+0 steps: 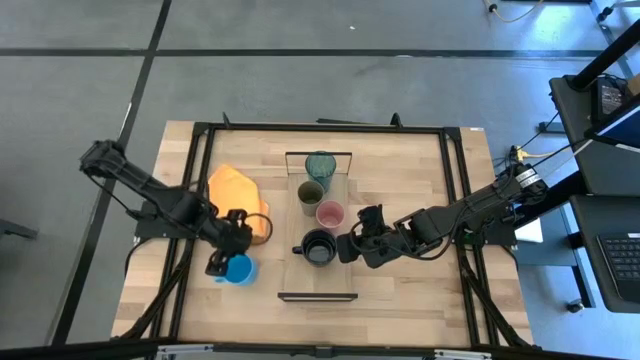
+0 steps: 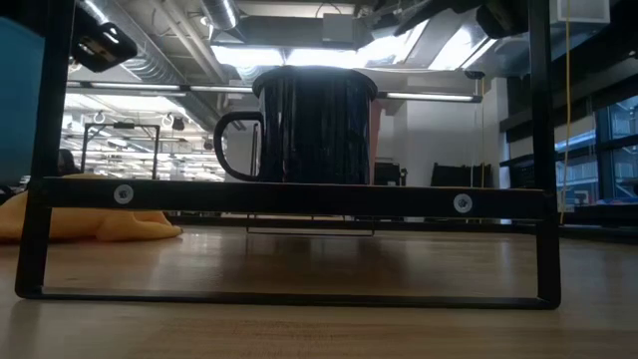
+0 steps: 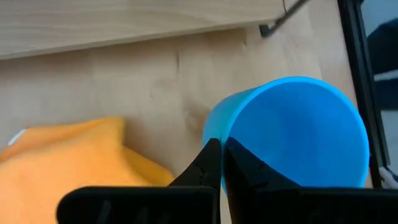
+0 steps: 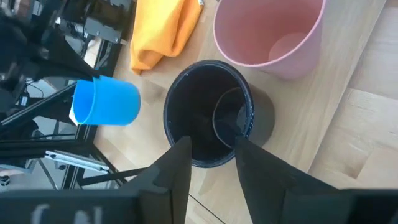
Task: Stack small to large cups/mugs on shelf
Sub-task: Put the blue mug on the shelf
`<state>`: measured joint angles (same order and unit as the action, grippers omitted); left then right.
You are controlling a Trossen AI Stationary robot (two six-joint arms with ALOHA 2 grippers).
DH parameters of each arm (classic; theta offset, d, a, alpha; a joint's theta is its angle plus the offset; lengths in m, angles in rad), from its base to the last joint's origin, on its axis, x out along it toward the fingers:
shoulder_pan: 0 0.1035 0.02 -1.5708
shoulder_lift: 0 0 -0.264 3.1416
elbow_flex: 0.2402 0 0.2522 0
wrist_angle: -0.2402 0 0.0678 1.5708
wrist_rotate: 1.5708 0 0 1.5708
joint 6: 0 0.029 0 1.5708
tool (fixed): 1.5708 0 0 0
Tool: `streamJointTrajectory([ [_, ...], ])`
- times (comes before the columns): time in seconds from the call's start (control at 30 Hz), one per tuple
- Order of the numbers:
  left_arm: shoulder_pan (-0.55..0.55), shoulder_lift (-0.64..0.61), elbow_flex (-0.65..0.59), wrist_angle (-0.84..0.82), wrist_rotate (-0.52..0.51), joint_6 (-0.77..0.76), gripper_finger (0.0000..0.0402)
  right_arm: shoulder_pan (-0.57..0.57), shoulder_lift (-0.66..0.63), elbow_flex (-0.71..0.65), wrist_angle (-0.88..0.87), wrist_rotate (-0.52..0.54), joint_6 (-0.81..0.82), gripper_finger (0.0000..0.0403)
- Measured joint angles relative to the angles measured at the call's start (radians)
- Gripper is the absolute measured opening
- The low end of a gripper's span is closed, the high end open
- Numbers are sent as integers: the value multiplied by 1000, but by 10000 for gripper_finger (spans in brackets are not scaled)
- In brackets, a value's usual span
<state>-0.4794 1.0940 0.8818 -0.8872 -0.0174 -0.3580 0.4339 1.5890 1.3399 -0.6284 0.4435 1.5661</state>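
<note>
Bright blue mug (image 1: 238,268) pinched at rim by closed left hand (image 1: 222,262), off shelf (image 1: 318,232) beside orange cloth (image 1: 236,190); right hand (image 1: 352,242) open beside shelved black mug (image 1: 319,247); likely slip from thin rim grip.

Bright overhead lights backlight the black mug (image 2: 317,125).

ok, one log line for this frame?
left gripper: shut on blue mug, off shelf | right gripper: open at black mug | shelf: four cups
</note>
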Motion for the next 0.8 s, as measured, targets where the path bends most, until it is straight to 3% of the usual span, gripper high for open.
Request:
streamJointTrajectory([
  [0.5,-47,191,0,148,-18,41,0,0,0,0,-7,-27,-26,127],
  [0.8,-47,202,0,150,-27,19,42,0,0,0,-6,-50,-38,127],
])
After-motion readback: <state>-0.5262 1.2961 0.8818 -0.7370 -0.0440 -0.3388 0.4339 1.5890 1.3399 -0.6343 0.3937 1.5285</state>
